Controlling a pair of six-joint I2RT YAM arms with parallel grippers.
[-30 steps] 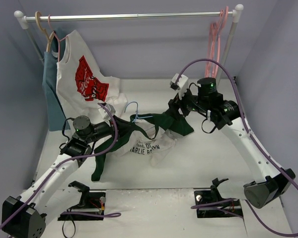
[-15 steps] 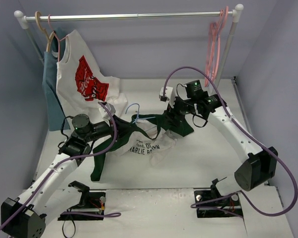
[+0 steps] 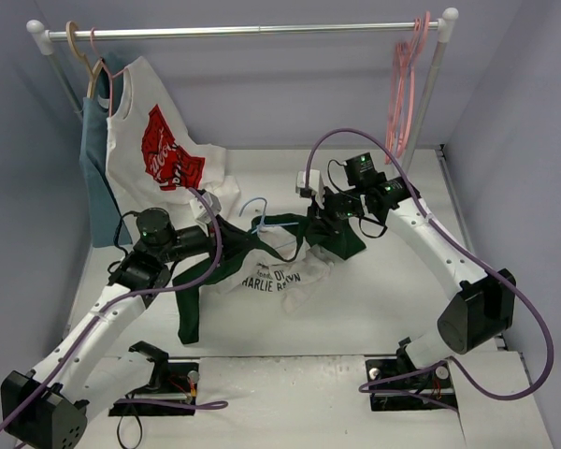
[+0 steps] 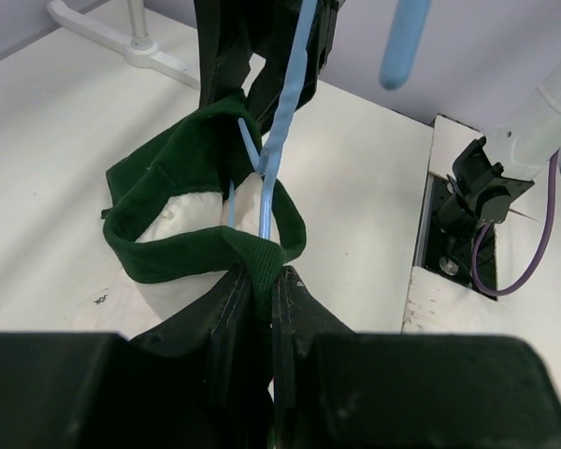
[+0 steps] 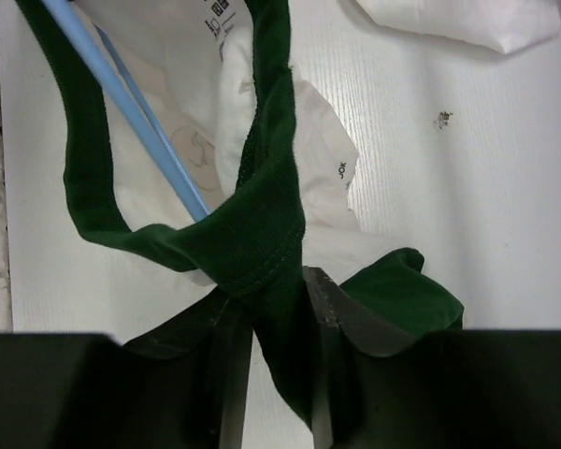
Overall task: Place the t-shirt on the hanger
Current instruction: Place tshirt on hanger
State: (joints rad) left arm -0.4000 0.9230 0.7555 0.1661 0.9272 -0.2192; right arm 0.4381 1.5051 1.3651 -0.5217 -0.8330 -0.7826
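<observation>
The t-shirt (image 3: 262, 271), white with dark green sleeves and collar and black text, lies crumpled mid-table. The light blue wire hanger (image 3: 254, 213) stands through its collar, hook up. My left gripper (image 3: 212, 229) is shut on the green collar rib (image 4: 226, 254), with the hanger wire (image 4: 282, 122) passing through the collar loop just ahead. My right gripper (image 3: 320, 217) is closing on the green collar (image 5: 262, 215) at the shirt's other side; the blue wire (image 5: 131, 112) crosses above it. A green sleeve (image 3: 189, 313) hangs toward the front left.
A clothes rail (image 3: 262, 31) spans the back. At its left hang a white shirt with red graphic (image 3: 159, 154) and a blue-grey garment (image 3: 95, 178) on a tan hanger. Pink hangers (image 3: 404, 84) hang at the right. Fixtures (image 3: 159, 374) sit on the near edge.
My right gripper has moved left and down toward the shirt's collar, closing in on the hanger. The left arm has shifted slightly; the shirt's left sleeve hangs about as low as before.
</observation>
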